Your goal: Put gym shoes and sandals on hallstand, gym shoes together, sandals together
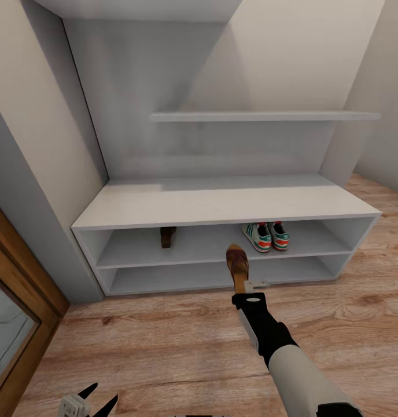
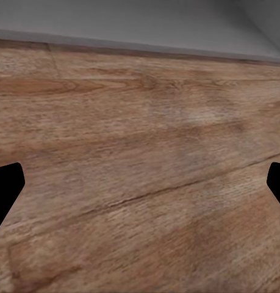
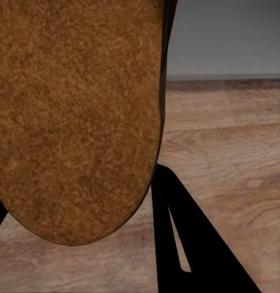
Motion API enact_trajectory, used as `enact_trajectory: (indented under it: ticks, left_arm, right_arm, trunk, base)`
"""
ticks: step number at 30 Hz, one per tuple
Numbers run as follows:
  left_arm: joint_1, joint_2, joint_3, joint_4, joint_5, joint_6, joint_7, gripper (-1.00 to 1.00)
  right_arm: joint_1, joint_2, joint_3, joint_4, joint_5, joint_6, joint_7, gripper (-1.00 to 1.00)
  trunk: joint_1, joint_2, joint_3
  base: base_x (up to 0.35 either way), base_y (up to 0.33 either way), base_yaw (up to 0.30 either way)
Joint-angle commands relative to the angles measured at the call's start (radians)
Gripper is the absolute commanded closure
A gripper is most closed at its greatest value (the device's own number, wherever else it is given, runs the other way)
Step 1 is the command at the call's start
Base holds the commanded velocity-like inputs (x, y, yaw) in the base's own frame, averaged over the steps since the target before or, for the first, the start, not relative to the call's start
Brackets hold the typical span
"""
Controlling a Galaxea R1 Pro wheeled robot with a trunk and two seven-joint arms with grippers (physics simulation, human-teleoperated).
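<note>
Hovering low at the near left, your left gripper has its dark fingers spread with nothing between them; its wrist view looks down on bare light brown wood-grain plank floor. Further in, on the right, your right arm reaches forward, and your right gripper pinches the heel end of a small brown leather sandal, held off the floor with its toe pointing toward the rack. From the right wrist camera you see the sandal's brown sole close up, with one dark finger beside it. Beyond that stands the wide, low, light-grey shoe rack. On its upper shelf, toward the left, the second brown sandal sits partly hidden under the bench top. On the same shelf, to the right, the two cream-white sneakers with green stripes and red-orange heels rest side by side, touching or nearly so. Farthest back, a grey wall shelf runs above the bench.
</note>
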Motion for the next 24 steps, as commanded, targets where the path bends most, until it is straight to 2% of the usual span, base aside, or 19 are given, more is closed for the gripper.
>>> enact_trajectory:
  ticks: [1, 6, 12, 15, 16, 24]
  left_arm:
    - [-0.001, 0.0, 0.001, 0.001, 0.002, -0.004, -0.005, -1.0]
    - [-0.001, 0.0, -0.005, 0.001, 0.002, -0.004, -0.004, -1.0]
    - [-0.001, 0.0, -0.037, -0.001, 0.002, -0.003, -0.002, -1.0]
    - [-0.001, 0.001, -0.042, -0.003, 0.001, -0.003, -0.002, -1.0]
    - [-0.001, 0.001, -0.043, -0.003, 0.001, -0.003, -0.002, -1.0]
    - [-0.001, 0.001, -0.043, -0.003, 0.002, -0.002, -0.002, -1.0]
  right_arm:
    - [-0.001, 0.001, 0.0, -0.005, 0.007, 0.011, 0.0, 1.0]
    - [-0.015, 0.001, 0.003, -0.028, 0.006, 0.035, -0.001, 1.0]
    - [-0.05, 0.001, 0.004, -0.049, 0.005, 0.075, -0.001, 1.0]
    - [-0.067, 0.001, 0.002, -0.051, 0.005, 0.096, -0.001, 1.0]
    - [-0.077, 0.001, 0.002, -0.05, 0.005, 0.249, -0.001, 1.0]
    - [-0.079, 0.001, 0.0, -0.047, 0.005, 0.258, -0.001, 1.0]
  trunk:
    - [0.0, 0.0, -0.001]
    - [0.0, 0.0, -0.001]
    - [0.0, 0.0, -0.001]
    - [0.0, 0.0, -0.001]
    - [0.0, 0.0, -0.001]
    - [0.0, 0.0, -0.001]
  base:
    - [0.0, 0.0, 0.0]
    - [0.0, 0.0, 0.0]
    - [0.0, 0.0, 0.0]
    - [0.0, 0.0, 0.0]
    - [0.0, 0.0, 0.0]
    - [0.0, 0.0, 0.0]
